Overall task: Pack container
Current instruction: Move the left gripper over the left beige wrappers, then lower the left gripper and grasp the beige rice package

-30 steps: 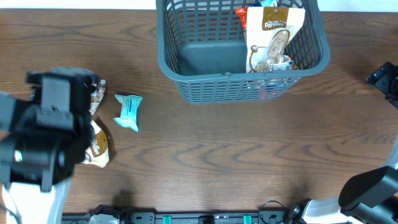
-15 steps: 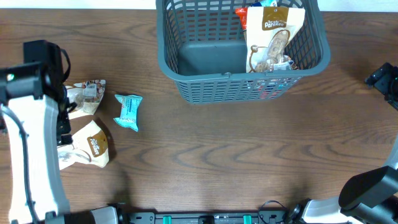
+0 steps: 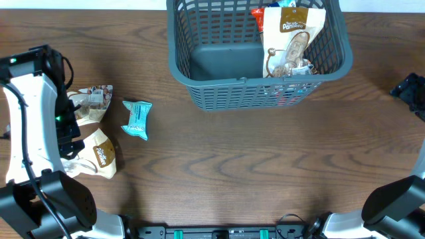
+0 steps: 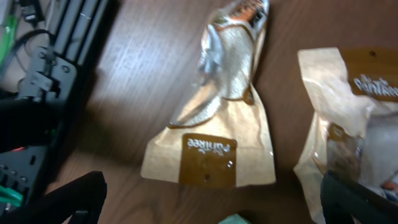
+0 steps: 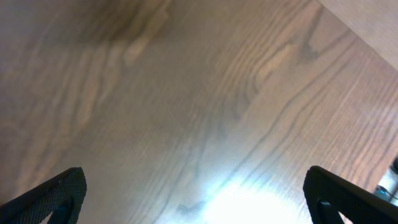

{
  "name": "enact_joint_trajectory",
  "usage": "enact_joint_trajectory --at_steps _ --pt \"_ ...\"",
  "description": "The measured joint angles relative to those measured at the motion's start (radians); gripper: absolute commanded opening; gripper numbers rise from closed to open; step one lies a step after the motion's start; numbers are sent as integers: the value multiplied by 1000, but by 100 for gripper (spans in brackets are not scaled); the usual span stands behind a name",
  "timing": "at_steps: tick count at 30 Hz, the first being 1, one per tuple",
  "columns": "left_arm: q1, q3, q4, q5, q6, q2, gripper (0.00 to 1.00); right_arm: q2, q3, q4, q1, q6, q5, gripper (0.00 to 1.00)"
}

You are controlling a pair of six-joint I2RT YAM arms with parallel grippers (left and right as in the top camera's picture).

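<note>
The dark grey slotted container (image 3: 199,93) stands at the table's far middle. It holds a tan snack packet (image 3: 292,40) and a red packet (image 3: 259,18) on its right side. Two tan packets (image 3: 98,158) (image 3: 93,101) and a teal packet (image 3: 137,119) lie at the left. My left gripper (image 3: 66,129) is open and empty above the two tan packets. In the left wrist view one tan packet (image 4: 217,124) lies between the fingers (image 4: 211,208), the other (image 4: 354,124) to the right. My right gripper (image 3: 412,89) is open and empty over bare wood (image 5: 199,199).
The teal packet's corner (image 4: 233,219) shows at the bottom of the left wrist view. Black equipment and cables (image 4: 43,81) lie beyond the table's front edge. Brown wooden table (image 3: 252,166) spans the middle and front.
My left arm has come down over both tan packets. The packets and the container have not moved. My right arm has barely shifted.
</note>
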Motion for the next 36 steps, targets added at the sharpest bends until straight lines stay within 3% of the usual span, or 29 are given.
enact_joint_trajectory --at_steps 7,14,24,36 --pt "11 -86 -8 0 26 0 99 0 -59 5 0 0 20 99" --pt "11 -252 145 11 219 0 99 0 -83 5 0 0 21 99" --pt "11 -357 300 15 431 -75 100 0 -84 -3 0 0 21 99" --pt "12 -589 473 14 396 -164 100 0 -84 -2 0 0 25 99"
